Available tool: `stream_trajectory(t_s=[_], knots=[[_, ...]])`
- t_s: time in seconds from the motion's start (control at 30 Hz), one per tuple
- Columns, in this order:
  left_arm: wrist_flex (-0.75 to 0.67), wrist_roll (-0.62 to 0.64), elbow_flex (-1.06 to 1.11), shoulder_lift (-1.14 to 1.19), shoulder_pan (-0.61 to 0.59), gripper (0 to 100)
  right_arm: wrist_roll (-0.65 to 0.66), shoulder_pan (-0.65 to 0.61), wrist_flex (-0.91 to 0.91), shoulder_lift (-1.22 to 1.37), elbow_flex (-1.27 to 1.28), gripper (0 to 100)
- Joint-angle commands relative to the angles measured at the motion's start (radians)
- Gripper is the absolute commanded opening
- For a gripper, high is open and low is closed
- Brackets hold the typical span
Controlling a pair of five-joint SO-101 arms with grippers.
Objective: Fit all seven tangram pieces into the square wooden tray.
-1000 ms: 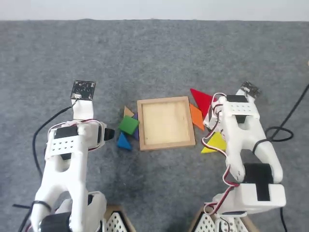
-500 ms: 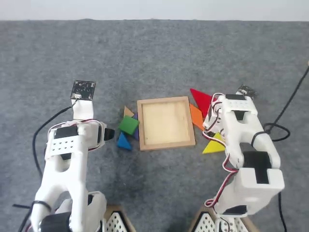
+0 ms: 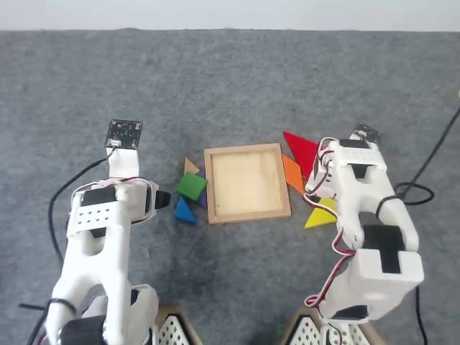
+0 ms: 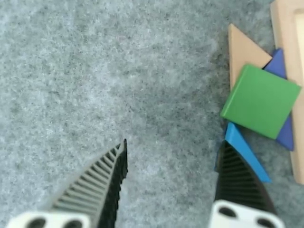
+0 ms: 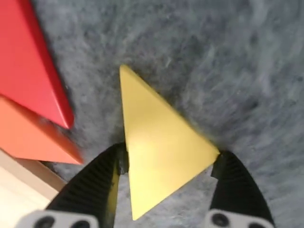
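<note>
The yellow triangle (image 5: 161,142) is found lying just right of the square wooden tray's (image 3: 248,149) near corner. It is bracketed by the right gripper (image 5: 172,160), whose jaws are spread apart and not clamped on it. Its long edge is judged to face the tray, with the square corner pointing away.

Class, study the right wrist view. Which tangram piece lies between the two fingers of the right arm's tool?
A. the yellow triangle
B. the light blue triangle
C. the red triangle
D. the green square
A: the yellow triangle lies flat between the spread fingers of the right tool, while the red triangle sits outside them.
</note>
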Motion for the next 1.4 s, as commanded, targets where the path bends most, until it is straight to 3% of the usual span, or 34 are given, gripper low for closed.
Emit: stream_trajectory(t_s=[0.0,0.2,0.43,0.5,0.6,0.67,0.83,1.37], knots=[[-0.023,0.009,-0.01,-0.032,-0.006,29,0.06,0.036,-0.002,0.005,-0.048,15.5],[-0.023,0.009,-0.01,-0.032,-0.006,29,0.152,0.124,0.013,0.004,-0.087,15.4],[-0.025,0.009,-0.01,-0.032,-0.006,29,0.206,0.125,0.104,0.002,-0.17,15.4],[-0.025,0.009,-0.008,-0.032,-0.006,29,0.305,0.13,0.128,0.002,-0.192,15.8],[-0.025,0.006,-0.001,-0.032,-0.006,29,0.574,0.136,0.154,0.002,-0.206,16.5],[-0.025,0.006,-0.001,-0.032,-0.006,29,0.658,0.137,0.157,0.004,-0.206,20.3],[-0.025,0.005,-0.001,-0.032,-0.006,29,0.66,0.168,0.153,0.012,-0.229,30.5],[-0.025,0.005,-0.001,-0.032,-0.006,29,0.6,0.116,0.065,0.137,-0.295,30.7]])
